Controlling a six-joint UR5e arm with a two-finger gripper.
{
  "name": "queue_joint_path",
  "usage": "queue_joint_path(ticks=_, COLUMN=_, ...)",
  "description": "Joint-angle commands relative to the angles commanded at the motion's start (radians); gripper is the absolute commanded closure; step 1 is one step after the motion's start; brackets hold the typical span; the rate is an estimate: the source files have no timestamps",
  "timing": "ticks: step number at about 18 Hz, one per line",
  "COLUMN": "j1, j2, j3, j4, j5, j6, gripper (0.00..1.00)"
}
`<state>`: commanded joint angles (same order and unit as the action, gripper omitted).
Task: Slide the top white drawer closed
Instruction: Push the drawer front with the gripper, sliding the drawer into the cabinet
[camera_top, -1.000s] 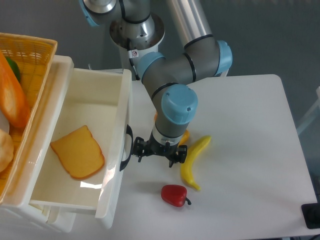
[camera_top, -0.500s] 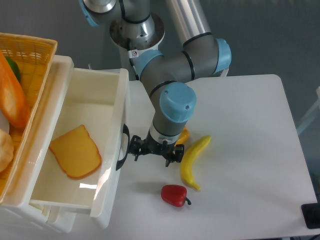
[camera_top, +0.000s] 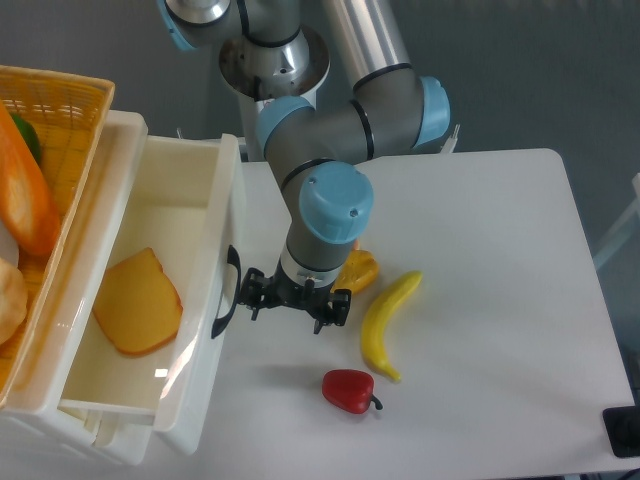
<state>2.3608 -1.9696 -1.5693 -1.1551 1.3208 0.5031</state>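
1. Fixed camera, progress: the top white drawer (camera_top: 150, 300) sits at 9 o'clock on the tabletop (camera_top: 480, 260). It is partly open, with a yellow slice (camera_top: 138, 303) showing inside, so much of the push looks left to do.
2. Fixed camera, jaws: the gripper (camera_top: 296, 297) sits just beside the black handle (camera_top: 227, 292). The jaws stand wide open, not gripping it.

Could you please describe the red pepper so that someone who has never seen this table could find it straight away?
Start at the white table and look to its front edge, below the gripper. The red pepper lies there by the lower tip of the yellow banana. It is the only red thing, squat and glossy, with a dark stem.
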Motion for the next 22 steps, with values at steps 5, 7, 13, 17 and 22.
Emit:
queue_joint_path(ticks=5, j1=-0.029, j2=0.005, j3=0.0, j4=0.002, j5=-0.002, j6=0.002, gripper=0.0)
queue_joint_path(ticks=7, j1=-0.037, j2=0.008, j3=0.0, j4=0.002, j5=-0.006, j6=0.002, gripper=0.0)
queue_joint_path(ticks=13, j1=-0.066, j2=0.011, j3=0.0, j4=0.003, j5=-0.008, j6=0.002, gripper=0.0)
queue_joint_path(ticks=17, j1=-0.083, j2=0.012, j3=0.0, j4=0.003, j5=-0.009, j6=0.002, gripper=0.0)
queue_joint_path(ticks=22, j1=-0.101, j2=0.014, j3=0.0, j4=0.003, j5=-0.009, j6=0.0, gripper=0.0)
